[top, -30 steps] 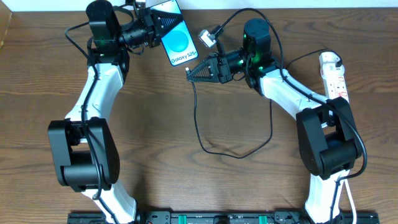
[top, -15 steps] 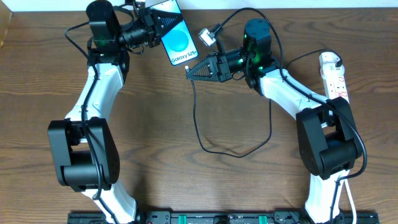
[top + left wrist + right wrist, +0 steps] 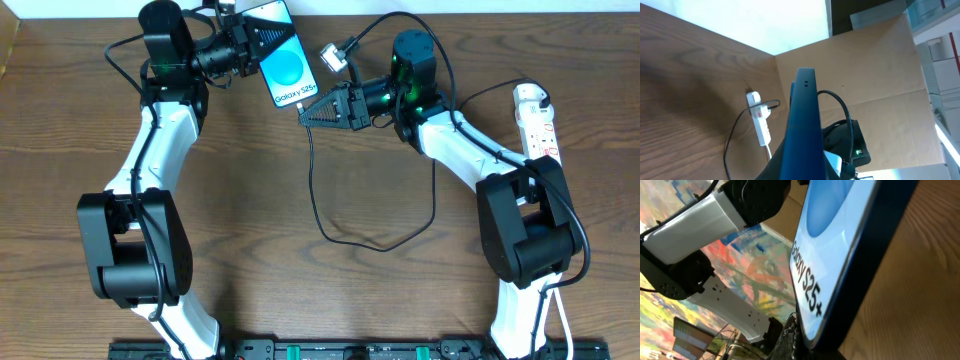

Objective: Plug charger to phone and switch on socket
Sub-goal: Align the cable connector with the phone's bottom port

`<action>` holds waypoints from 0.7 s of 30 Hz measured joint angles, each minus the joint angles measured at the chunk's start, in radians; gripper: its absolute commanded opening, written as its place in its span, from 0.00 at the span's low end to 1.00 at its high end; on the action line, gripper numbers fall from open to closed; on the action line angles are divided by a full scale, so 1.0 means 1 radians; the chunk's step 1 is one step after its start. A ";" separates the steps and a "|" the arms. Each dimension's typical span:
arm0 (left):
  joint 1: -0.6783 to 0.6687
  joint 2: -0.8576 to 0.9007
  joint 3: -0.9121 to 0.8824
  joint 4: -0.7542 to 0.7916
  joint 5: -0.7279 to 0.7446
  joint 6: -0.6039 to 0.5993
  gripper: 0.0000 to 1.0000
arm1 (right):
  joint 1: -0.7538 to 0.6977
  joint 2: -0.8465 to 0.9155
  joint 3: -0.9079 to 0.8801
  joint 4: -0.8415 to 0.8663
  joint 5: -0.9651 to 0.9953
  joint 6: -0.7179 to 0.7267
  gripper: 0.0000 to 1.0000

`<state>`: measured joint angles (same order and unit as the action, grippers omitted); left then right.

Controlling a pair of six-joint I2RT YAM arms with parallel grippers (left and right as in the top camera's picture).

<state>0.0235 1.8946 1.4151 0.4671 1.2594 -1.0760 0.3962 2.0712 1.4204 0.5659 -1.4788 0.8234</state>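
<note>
The phone (image 3: pixel 287 65), at the far middle of the counter (image 3: pixel 250 220), is clamped across its thickness by the left end effector (image 3: pixel 262 38). It looks stiff, slick and breakable, so a gentle grip on its front and back faces suits it. The right end effector (image 3: pixel 306 113) is pinched nearly closed on the plug end of the thin, limp cable (image 3: pixel 313 180), just beside the phone's lower end, and a grip close to the tip should limit flexing.

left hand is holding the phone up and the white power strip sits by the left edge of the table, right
Not quite. The left hand does hold the phone up, but the white power strip sits by the right edge of the table, beside the right arm, as the overhead view shows.
</note>
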 measured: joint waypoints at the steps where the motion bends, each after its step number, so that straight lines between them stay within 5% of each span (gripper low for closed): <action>1: 0.000 0.000 0.000 0.000 0.002 0.000 0.07 | 0.000 0.000 0.000 0.000 0.003 0.000 0.01; 21: 0.003 0.000 0.000 0.001 -0.001 0.003 0.08 | 0.001 0.000 0.000 -0.001 0.035 0.060 0.01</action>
<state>0.0265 1.8946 1.4151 0.4683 1.2583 -1.0725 0.3969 2.0712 1.4204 0.5648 -1.4437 0.8837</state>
